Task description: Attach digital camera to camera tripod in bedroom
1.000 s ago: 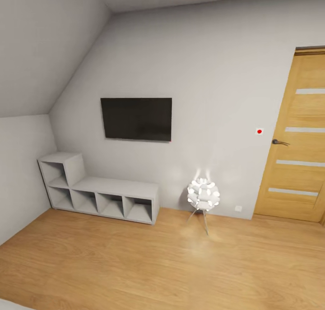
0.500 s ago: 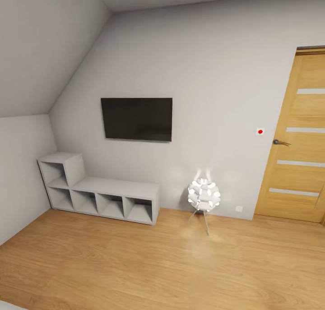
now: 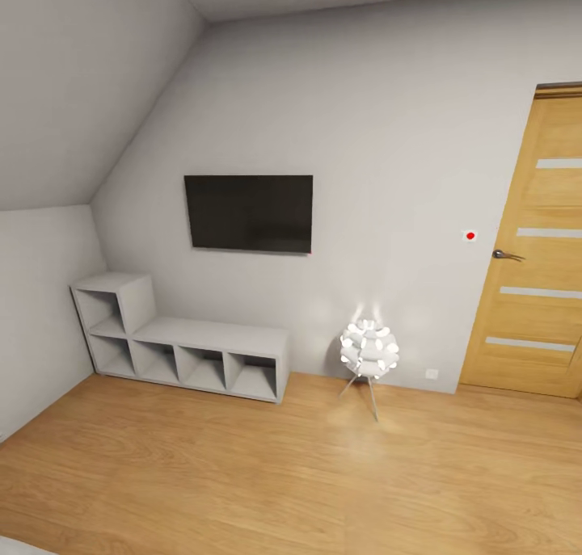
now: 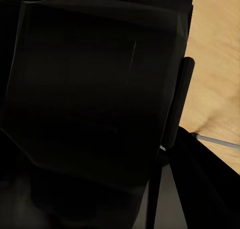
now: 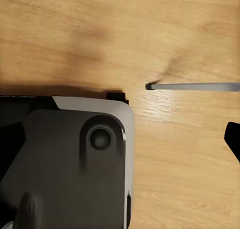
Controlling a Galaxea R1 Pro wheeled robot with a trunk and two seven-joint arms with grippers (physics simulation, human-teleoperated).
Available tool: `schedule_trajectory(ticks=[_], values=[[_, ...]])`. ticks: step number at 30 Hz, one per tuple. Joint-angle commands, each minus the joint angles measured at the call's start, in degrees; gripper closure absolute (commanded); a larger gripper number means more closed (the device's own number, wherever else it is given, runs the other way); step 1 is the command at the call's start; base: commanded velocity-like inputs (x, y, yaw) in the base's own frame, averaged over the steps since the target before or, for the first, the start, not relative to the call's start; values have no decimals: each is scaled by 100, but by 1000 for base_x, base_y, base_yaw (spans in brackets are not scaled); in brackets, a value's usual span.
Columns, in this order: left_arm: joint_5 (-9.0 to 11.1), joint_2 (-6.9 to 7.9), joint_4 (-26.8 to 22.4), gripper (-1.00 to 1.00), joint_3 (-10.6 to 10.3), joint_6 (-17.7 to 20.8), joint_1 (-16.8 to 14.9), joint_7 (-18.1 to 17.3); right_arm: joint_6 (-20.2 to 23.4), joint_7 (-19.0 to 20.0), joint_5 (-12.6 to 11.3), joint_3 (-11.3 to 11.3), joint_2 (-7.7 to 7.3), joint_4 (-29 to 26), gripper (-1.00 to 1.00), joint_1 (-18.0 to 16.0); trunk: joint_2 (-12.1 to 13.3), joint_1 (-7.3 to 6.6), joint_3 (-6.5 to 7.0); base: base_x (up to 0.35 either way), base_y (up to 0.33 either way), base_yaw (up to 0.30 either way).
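Here the bedroom shows its light wood floor [image 3: 267,474], a white cube shelf [image 3: 182,349] under a dark wall screen [image 3: 249,213], a glowing ball lamp [image 3: 369,350] and a wooden door [image 3: 537,248]. Below the right wrist lies floor and a grey-black robot part [image 5: 70,164] (the pincers' state I cannot tell).
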Motion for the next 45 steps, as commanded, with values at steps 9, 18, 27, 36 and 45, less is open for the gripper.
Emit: schedule_trajectory(ticks=[9,18,27,36,45], values=[[59,7,3,100,-33,-33,7,-27,-26,16,32,-56,31,16,-100,-9,-9,2,-10,0,0,0],[5,8,-5,100,-37,-26,10,-27,-26,16,35,-49,70,16,-100,-9,-9,2,-10,61,0,0],[-14,8,-5,100,-40,-27,10,-29,-38,16,35,-49,71,16,-100,-9,-9,2,-10,213,0,0],[-13,8,-5,100,-39,-26,10,-29,-44,16,27,-49,73,16,-100,-9,-9,2,-10,14,0,-10],[-11,8,-5,100,-39,-26,10,-29,-36,16,27,-49,79,16,-100,-9,-9,2,-10,1,0,-190]])
